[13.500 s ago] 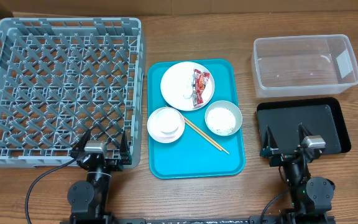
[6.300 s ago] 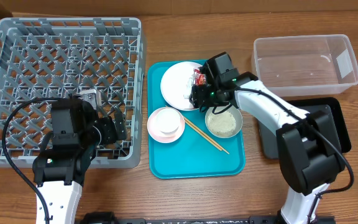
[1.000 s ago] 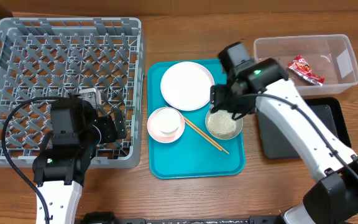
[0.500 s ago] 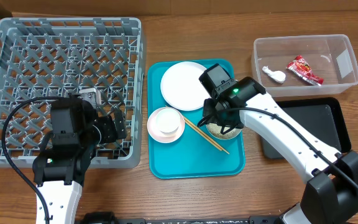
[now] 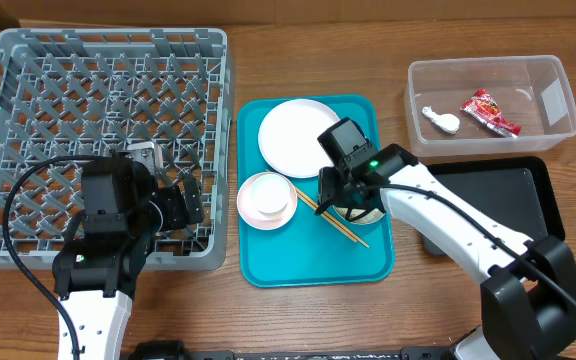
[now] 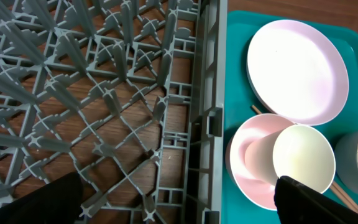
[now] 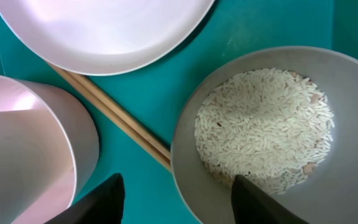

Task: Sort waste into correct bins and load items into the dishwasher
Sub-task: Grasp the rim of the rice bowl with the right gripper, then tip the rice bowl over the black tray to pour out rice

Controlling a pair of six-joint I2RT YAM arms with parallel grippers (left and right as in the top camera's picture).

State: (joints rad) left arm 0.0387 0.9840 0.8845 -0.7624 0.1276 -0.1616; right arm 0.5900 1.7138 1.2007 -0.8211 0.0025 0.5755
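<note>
Wooden tabletop (image 5: 298, 50) under my rig: the clear tub (image 5: 488, 62) at upper right holds the red wrapper (image 5: 489, 111) and the white scrap (image 5: 440, 119). On the teal tray (image 5: 308, 262), my right end effector (image 7: 179, 186) hangs half open over the rim of the grey bowl (image 7: 353, 124), which holds rice (image 7: 263, 121). My left end effector (image 6: 176, 199) gapes wide over the dish rack (image 5: 28, 240).

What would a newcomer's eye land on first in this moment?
The teal tray mid-table, crowded with a white plate, chopsticks and a grey bowl of rice, with the right gripper hanging open just over that bowl. Next come the red snack wrapper and white scrap lying in the clear tub at the far right, and the grey dish rack filling the left side.
</note>
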